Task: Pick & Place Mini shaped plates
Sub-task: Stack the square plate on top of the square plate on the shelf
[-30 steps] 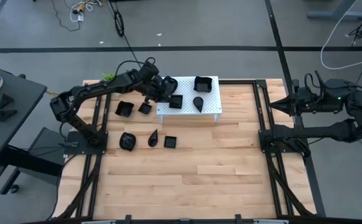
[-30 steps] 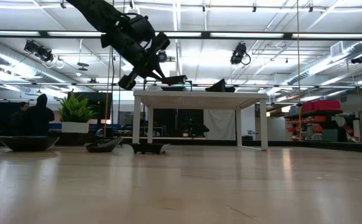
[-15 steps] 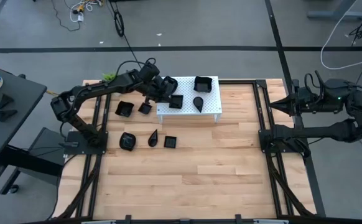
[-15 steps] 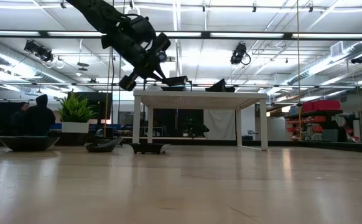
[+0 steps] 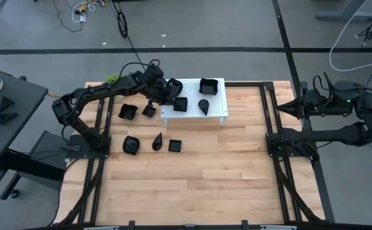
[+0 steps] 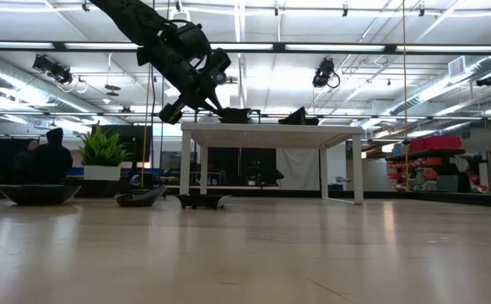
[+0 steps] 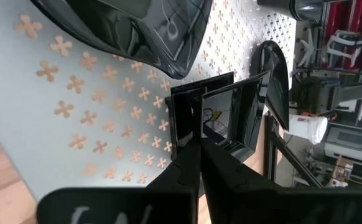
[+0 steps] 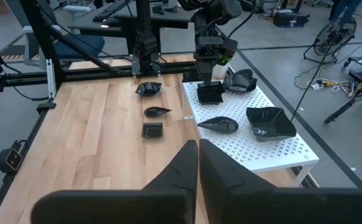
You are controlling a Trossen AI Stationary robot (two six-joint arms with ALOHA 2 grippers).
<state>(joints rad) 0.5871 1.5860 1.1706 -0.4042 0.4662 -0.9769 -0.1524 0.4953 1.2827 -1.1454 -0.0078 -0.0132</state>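
1. Since the earlier frames the left gripper (image 5: 173, 98) has eased down a little with its small square plate (image 5: 181, 104): in the low view the plate sat slightly above the top of the white perforated stand (image 5: 217, 112), and now it looks to be resting on it or just touching, though that view is too distant to be certain. The high view shows almost no change.
2. The jaws of the left gripper are clenched on the rim of that square plate, seen closely in the left wrist view (image 7: 215, 118). My reading is that this placement is nearly complete and the release comes next.
3. The right gripper (image 5: 296, 107) waits at the right edge of the worktop (image 5: 224, 179), well apart from the plates, its jaws closed on nothing.
4. The stand carries three more plates: a rounded wavy-edged plate (image 8: 238, 79) near the left gripper, a large squarish plate (image 5: 208, 85) at its far corner, and a teardrop plate (image 5: 203, 106) in the middle.
5. Down on the worktop beside the stand lie two square plates (image 5: 128, 112) and (image 5: 149, 111), and nearer the front a row of three: a rounded plate (image 5: 130, 145), a leaf plate (image 5: 156, 141) and a square plate (image 5: 175, 145). These five seem left to move.
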